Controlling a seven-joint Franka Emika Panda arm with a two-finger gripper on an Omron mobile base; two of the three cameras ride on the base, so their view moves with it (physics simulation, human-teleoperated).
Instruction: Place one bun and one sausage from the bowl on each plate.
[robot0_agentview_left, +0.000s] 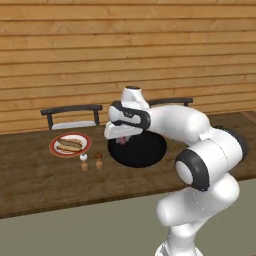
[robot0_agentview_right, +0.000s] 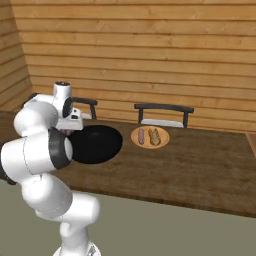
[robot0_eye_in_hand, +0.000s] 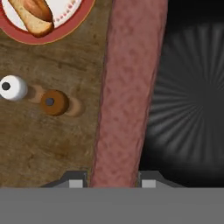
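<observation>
**Sausage clamped, over bowl edge**

Gripper (robot0_eye_in_hand: 113, 181) clenched on reddish-brown cylindrical sausage (robot0_eye_in_hand: 129, 87), held above left rim of round matte black bowl (robot0_agentview_left: 145, 152). Red-rimmed white plate (robot0_agentview_left: 55, 149) w/ bun, far left. Tan-orange plate (robot0_agentview_right: 162, 142) w/ bun + sausage, right of bowl.

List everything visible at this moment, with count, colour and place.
Round flat plates: 2; white with a red rim at the table's left, plain tan-orange at its right.
Finger-length buns: 2; golden-orange on the red-rimmed plate, paler tan on the tan-orange plate.
Reddish-brown sausages: 2; one beside the tan bun, one held over the bowl's edge.
Shallow black bowl: 1; between the plates.
Shakers: 2; white and brown, near the red-rimmed plate.
Dark-framed chairs: 2; and, behind the table.
Wooden table: 1, brown.
Gripper: 1; shut on the sausage.
</observation>
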